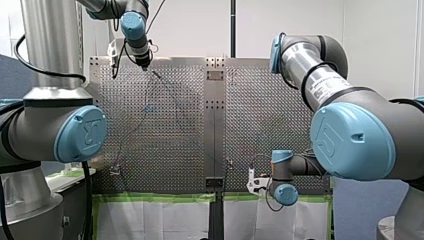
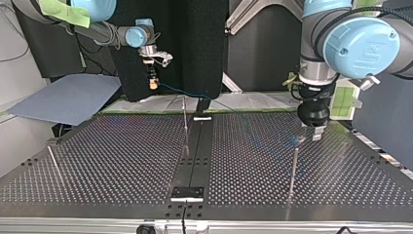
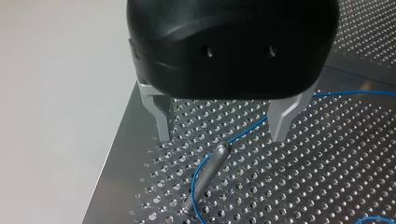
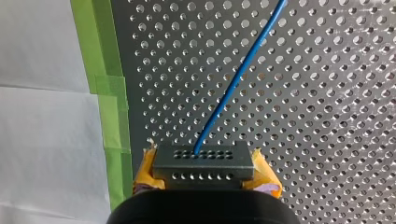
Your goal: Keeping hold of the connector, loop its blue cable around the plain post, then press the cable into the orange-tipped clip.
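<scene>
1. Front view: left gripper (image 1: 145, 64) high at table (image 1: 165, 140) far edge, right gripper (image 1: 256, 183) by the green tape (image 1: 150, 197); jaws unreadable here.
2. Top view: blue cable (image 2: 178, 90) running from right gripper toward table centre.
3. Left wrist view: metal fingers (image 3: 163, 116) spread wide, gripping nothing, metal post (image 3: 210, 170) tip between them; cable alongside it.
4. Right wrist view: yellow pads (image 4: 264, 175) clamped on connector (image 4: 203, 163); cable leading out over the perforations.
</scene>
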`<state>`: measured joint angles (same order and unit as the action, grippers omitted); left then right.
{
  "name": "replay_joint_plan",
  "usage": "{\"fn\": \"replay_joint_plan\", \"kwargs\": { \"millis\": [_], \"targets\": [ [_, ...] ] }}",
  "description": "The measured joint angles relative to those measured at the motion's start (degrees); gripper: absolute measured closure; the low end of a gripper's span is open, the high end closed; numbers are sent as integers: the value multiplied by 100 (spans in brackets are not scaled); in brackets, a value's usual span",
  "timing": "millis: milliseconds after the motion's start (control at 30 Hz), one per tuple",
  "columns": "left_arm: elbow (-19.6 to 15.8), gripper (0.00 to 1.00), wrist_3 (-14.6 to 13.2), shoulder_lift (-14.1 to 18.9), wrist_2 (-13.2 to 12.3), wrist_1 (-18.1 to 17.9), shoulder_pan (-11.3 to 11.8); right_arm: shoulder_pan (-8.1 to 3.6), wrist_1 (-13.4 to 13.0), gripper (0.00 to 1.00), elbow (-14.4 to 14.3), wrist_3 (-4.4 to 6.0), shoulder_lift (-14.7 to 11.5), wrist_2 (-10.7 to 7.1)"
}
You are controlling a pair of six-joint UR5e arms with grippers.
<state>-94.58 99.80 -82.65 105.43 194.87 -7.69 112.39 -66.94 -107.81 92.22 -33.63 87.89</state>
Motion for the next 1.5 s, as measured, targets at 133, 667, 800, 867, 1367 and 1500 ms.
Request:
{"fn": "replay_joint_plan", "kwargs": {
  "millis": [133, 667, 800, 867, 1367, 1500],
  "targets": [
    [-2, 0, -11, 0, 37, 0, -31, 0, -4, 100, -1, 4, 0, 0],
    [-5, 0, -34, 0, 149, 0, -140, 3, 12, 100, 0, -12, 0, 0],
    [-5, 0, -54, 0, 208, 0, -179, 7, 13, 100, 0, -16, 0, 0],
    [-5, 0, -70, 0, 220, -2, -197, 7, 13, 100, 0, -18, 0, 0],
    [4, 0, -576, -5, 198, -133, -309, 13, 49, 100, 9, -22, 0, -10],
    [44, 0, -690, -24, 97, -262, -323, 12, 79, 100, 27, -19, 0, -15]
  ]
}}
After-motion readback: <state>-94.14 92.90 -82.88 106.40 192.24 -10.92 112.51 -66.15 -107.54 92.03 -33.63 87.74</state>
